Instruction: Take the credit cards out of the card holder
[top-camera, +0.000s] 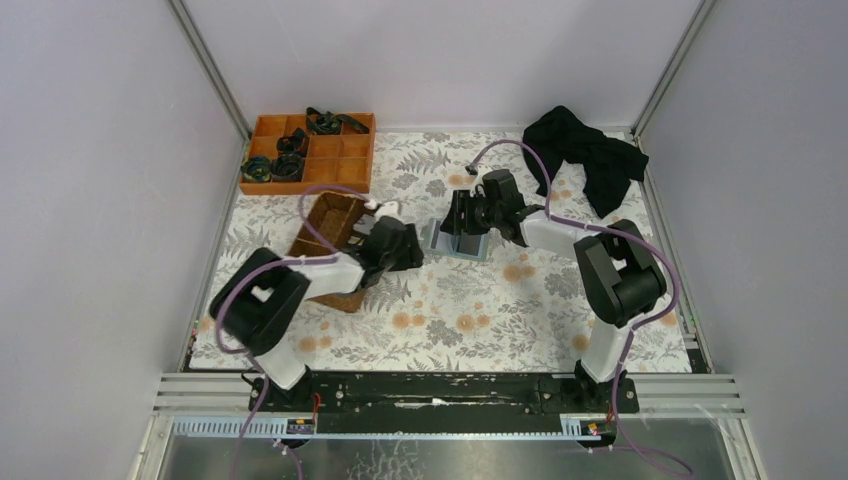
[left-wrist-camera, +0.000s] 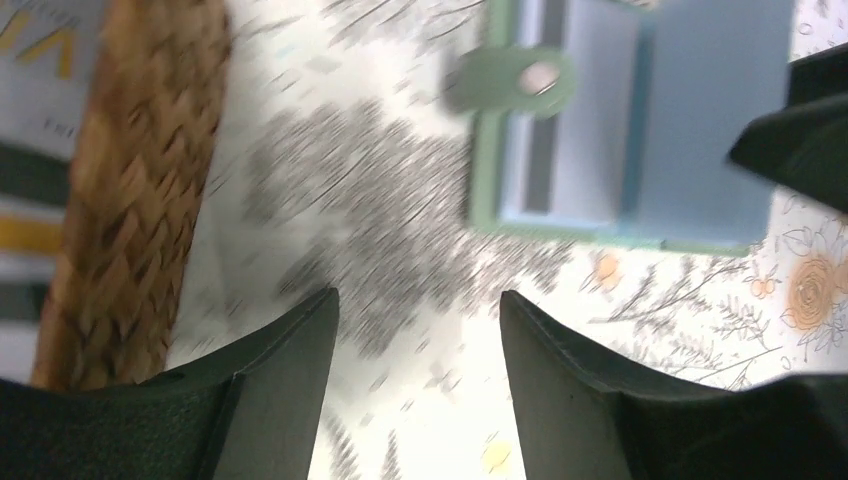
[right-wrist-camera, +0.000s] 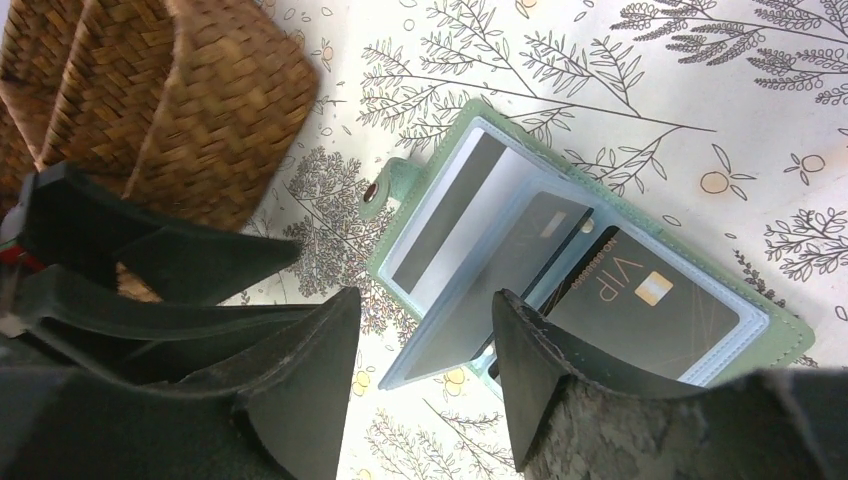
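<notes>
At the near edge of the flowered desk (top-camera: 480, 310) stand the two arm bases, and both arms reach toward the middle. The left gripper (left-wrist-camera: 418, 300) hangs over bare desk cloth, its jaws spread wide with nothing between them. It is just right of the brown wicker basket (top-camera: 330, 240) and just left of the card holder (top-camera: 462, 247). The right gripper (right-wrist-camera: 425, 300) hovers above the card holder's near-left part, also parted wide and empty. Its fingers (right-wrist-camera: 600, 400) are not touching the holder.

The card holder (right-wrist-camera: 590, 270) lies open on the desk between the two grippers, its middle sleeve page standing up. It has a green outer edge, pale blue sleeves inside and a snap tab (right-wrist-camera: 385, 190) sticking out toward the basket. The credit cards (right-wrist-camera: 520, 250) are still in their sleeves. A dark card (right-wrist-camera: 640, 300) reads "VIP" in pale letters, with a small light chip square beside it and a tiny line that starts "NO", too small to read further. A second dark card (right-wrist-camera: 555, 225) sits half tucked next to it. A grey card (right-wrist-camera: 450, 220) with a dark stripe fills the sleeve nearest the tab.

In the blurred left wrist view, yellow letters "VI" (left-wrist-camera: 40, 45) show on a grey surface beyond the basket's wall (left-wrist-camera: 140, 200). I cannot tell what carries them.

Farther back on the left sits an orange divided tray (top-camera: 310, 150) holding dark coiled things. A black cloth (top-camera: 585, 155) lies crumpled at the far right.
</notes>
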